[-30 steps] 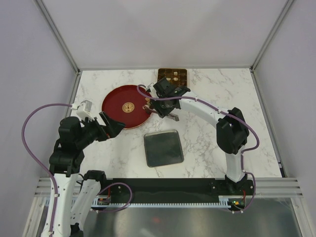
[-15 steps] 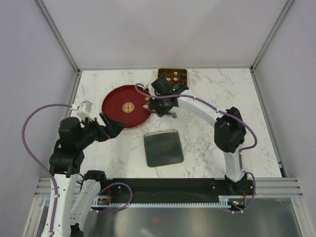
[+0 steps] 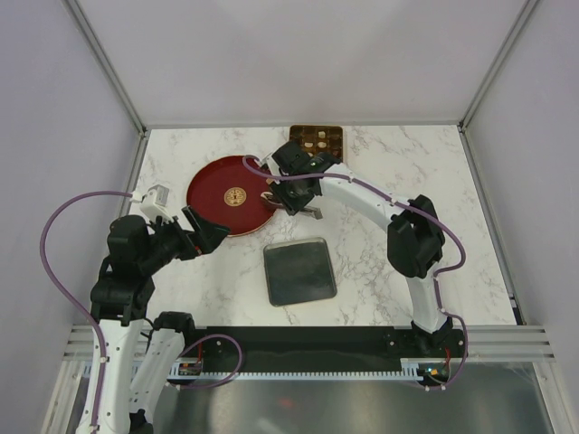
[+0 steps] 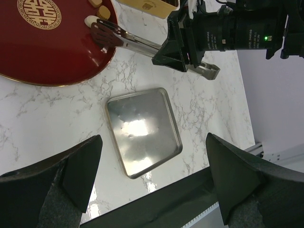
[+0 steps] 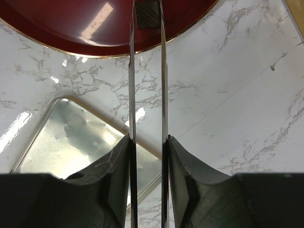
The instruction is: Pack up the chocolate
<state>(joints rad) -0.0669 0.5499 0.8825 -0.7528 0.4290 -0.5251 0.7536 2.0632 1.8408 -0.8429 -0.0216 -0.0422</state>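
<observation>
Left wrist, one red dish (image 4: pixel 57 57), one silver tray (image 4: pixel 142 130), one chocolate (image 4: pixel 91 21) at tongs (image 4: pixel 137 43)

Choc (image 4: pixel 90 21) on dish (image 4: pixel 42 57); lid (image 4: pixel 142 130) front-R.

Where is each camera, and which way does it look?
Top: above, behind the arms, looking down at the table; both arms show.
Left wrist: on the left tool, facing the silver tray and red dish; its fingers show.
Right wrist: on the right tool, looking along the tongs to the dish; its fingers show.
Both wrists share tray, dish.
</observation>
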